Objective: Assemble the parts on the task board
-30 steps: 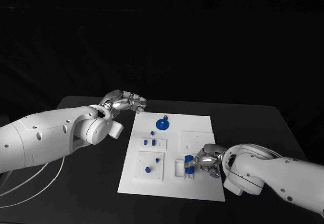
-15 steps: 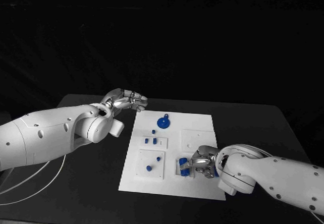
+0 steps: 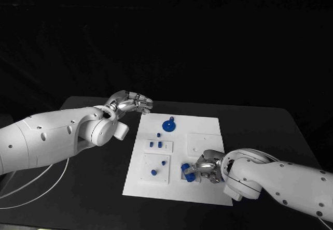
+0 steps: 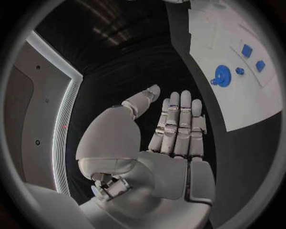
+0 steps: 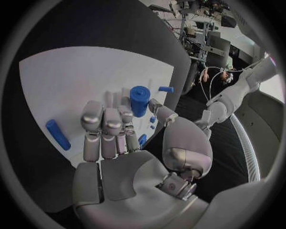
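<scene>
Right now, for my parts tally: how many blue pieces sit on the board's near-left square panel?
2. The far blue piece sits toward the far right corner of the square panel; the near blue piece sits mid-panel, closer to the robot. None looks hidden there.

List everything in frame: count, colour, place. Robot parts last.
table: 1, black, under everything.
task board: 1, white, middle of the table.
round disc part: 1, blue, far end of the board.
small parts: several, blue, on the board's left side, mid to near.
cylinder part: 1, blue, tilted, at the board's shallow tray by the right hand's fingertips.
loose bar part: 1, blue, lying flat on the board beside the right hand.
left hand: 1, silver, off the board's far left corner, holds nothing.
right hand: 1, silver, over the board's near right area; grip unclear.
</scene>
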Tool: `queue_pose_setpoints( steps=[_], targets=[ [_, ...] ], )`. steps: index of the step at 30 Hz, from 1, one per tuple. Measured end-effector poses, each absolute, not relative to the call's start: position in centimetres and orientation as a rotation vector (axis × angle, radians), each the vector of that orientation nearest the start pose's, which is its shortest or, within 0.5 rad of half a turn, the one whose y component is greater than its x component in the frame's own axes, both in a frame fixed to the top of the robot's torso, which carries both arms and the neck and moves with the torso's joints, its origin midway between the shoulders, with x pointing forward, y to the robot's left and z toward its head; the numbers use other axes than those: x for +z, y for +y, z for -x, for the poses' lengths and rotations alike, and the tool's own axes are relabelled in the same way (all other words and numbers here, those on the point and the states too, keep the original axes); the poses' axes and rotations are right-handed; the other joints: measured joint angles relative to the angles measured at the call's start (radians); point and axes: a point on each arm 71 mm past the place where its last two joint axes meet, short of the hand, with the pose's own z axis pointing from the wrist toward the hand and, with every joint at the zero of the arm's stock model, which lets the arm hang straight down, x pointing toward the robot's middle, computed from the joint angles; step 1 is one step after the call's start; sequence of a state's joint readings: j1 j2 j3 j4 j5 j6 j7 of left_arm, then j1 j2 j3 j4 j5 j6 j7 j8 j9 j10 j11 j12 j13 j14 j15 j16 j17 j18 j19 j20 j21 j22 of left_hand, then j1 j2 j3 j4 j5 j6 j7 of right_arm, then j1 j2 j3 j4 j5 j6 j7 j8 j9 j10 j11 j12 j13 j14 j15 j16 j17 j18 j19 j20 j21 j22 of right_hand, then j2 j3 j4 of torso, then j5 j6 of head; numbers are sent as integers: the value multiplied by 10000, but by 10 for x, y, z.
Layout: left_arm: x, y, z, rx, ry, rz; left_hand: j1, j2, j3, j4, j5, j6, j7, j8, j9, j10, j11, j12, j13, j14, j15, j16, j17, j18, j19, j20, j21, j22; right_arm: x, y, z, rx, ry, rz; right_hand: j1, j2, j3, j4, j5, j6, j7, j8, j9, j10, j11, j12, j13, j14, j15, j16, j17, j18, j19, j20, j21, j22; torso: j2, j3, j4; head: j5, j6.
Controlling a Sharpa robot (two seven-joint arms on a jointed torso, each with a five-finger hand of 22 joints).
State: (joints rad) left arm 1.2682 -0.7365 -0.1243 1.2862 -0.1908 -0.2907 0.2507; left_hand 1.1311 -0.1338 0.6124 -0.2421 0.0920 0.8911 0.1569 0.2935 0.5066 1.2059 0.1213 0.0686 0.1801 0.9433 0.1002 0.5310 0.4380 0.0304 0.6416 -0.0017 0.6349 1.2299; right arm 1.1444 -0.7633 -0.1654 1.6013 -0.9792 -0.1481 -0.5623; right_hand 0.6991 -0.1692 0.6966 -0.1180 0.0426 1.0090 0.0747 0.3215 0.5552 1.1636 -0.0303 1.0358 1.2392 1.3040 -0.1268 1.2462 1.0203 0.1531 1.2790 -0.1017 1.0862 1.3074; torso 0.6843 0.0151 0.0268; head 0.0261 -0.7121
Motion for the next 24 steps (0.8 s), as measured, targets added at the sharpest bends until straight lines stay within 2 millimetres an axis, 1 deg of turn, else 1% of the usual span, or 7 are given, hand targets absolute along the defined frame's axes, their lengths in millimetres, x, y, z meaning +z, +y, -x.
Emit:
queue_pose_setpoints(
  steps=[5,7,8,12,15,17,24],
  targets=[
    [-193,225,-533,-12766,15742,9554,0,0,0,0,0,-3,3,0,-10,0,0,0,-9,0,0,0,13,0,0,0,-40,10,-281,-165,-428,4894,23358,-3567,-710,-375,-810,-7,0,-112,113,-118,-12,-95,95,-60,32,-1,2,-89,-1,2,-51,3,-29,0,0,7,-4,7,5],
    [-193,225,-533,-12765,15743,9555,0,0,0,0,0,-35,35,0,-10,0,0,0,-9,0,0,0,16,0,0,0,-40,9,-281,-165,-428,4909,23329,-3582,-942,-247,-1341,-286,0,-134,134,-119,-8,-168,120,-60,64,-48,-11,-91,8,1,-149,-43,-88,0,0,6,-4,7,5],
    [-193,225,-533,-12765,15743,9555,0,0,0,0,0,-35,35,0,-10,0,0,0,-9,0,0,0,23,0,0,0,-40,9,-281,-166,-428,4915,23321,-3585,-1140,-49,-1836,-651,12,-144,144,-119,6,-219,71,-59,86,-84,-25,-91,35,2,-204,-91,-89,0,0,6,-5,8,5],
    [-193,225,-533,-12763,15746,9557,0,0,0,0,0,-35,35,0,-9,0,0,0,-9,0,0,0,23,0,0,0,-40,9,-280,-167,-427,4957,23303,-3579,-1486,296,-2701,-1467,49,-144,144,-168,25,-240,50,-100,98,-91,-20,-149,60,2,-223,-80,-176,0,-1,7,-5,8,12],
    [-193,225,-533,-12761,15747,9559,0,0,0,0,0,-35,35,0,-9,0,0,0,-9,0,0,-12,23,0,0,0,-40,9,-280,-168,-426,5029,23321,-3538,-1529,340,-2886,-1670,48,-145,144,-172,20,-240,50,-100,98,-93,-18,-180,64,1,-252,-108,-176,0,-1,9,-5,7,14],
    [-193,226,-533,-12758,15748,9560,0,0,0,0,0,-35,35,0,-9,0,0,0,-8,0,0,-39,24,0,0,0,-40,9,-280,-168,-424,5151,23356,-3455,-1367,400,-2864,-1692,48,-146,143,-175,20,-240,50,-100,98,-100,-12,-196,76,2,-245,-116,-176,0,-1,10,-5,7,15],
    [-193,226,-533,-12749,15747,9566,0,0,0,0,0,-35,35,0,-9,0,0,0,-8,0,0,-39,32,-1,0,0,-40,18,-280,-170,-418,5530,23578,-2963,225,290,-2491,-1733,48,-96,91,-175,37,-234,47,-100,112,-80,-30,-196,117,-5,-180,-184,-176,0,-1,12,-5,4,25]
  ],
)
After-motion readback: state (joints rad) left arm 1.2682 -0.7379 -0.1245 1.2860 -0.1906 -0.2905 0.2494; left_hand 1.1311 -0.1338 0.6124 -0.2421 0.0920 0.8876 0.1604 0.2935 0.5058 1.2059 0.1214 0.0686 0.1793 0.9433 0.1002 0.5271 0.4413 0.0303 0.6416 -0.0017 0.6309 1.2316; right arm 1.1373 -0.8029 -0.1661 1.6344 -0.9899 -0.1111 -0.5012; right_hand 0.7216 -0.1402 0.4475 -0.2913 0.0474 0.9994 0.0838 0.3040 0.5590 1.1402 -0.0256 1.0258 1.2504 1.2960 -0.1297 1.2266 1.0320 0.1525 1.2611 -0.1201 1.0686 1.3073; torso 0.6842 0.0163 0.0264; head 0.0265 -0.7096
